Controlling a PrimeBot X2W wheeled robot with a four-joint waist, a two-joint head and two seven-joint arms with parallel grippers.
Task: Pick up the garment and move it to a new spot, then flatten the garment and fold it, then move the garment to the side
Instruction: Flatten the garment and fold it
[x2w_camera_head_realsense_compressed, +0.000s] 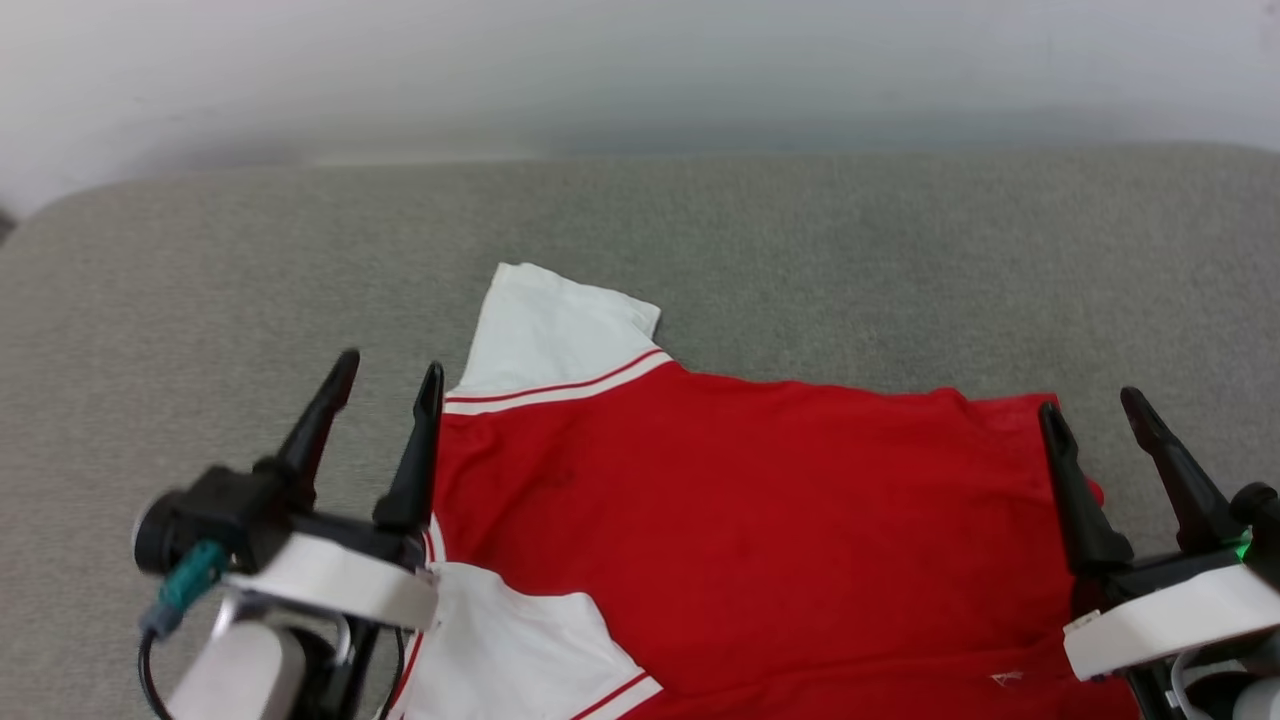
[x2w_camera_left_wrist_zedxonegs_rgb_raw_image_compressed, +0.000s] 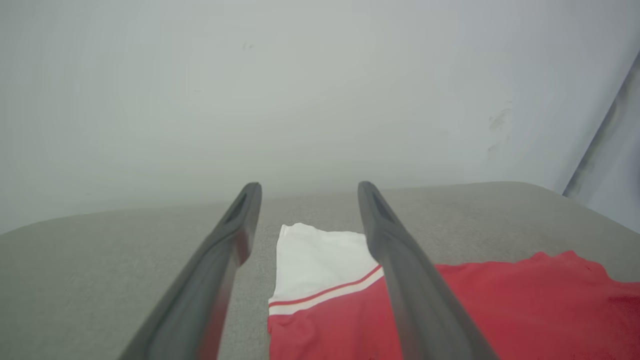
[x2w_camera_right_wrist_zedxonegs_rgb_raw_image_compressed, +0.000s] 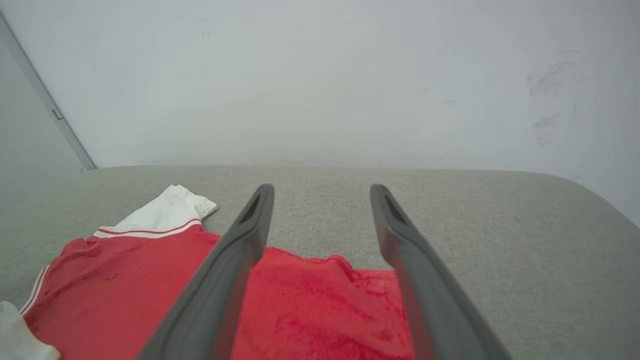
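A: Fingers status?
B: Left gripper: 2 fingers apart, empty, at left edge of garment. Right gripper: 2 fingers apart, empty, at its right edge. Garment lies spread on grey cushion, clear of rear edge.

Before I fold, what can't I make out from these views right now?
Garment near part: head view, cut off by the bottom edge.
Near sleeve: head view, partly behind the left end effector.
Right-hand edge: head view, behind the fingers of the right end effector.
Lettering: a small white mark shows on the red panel; what it says cannot be told.
Gap between end effectors and fabric: unclear in every view.
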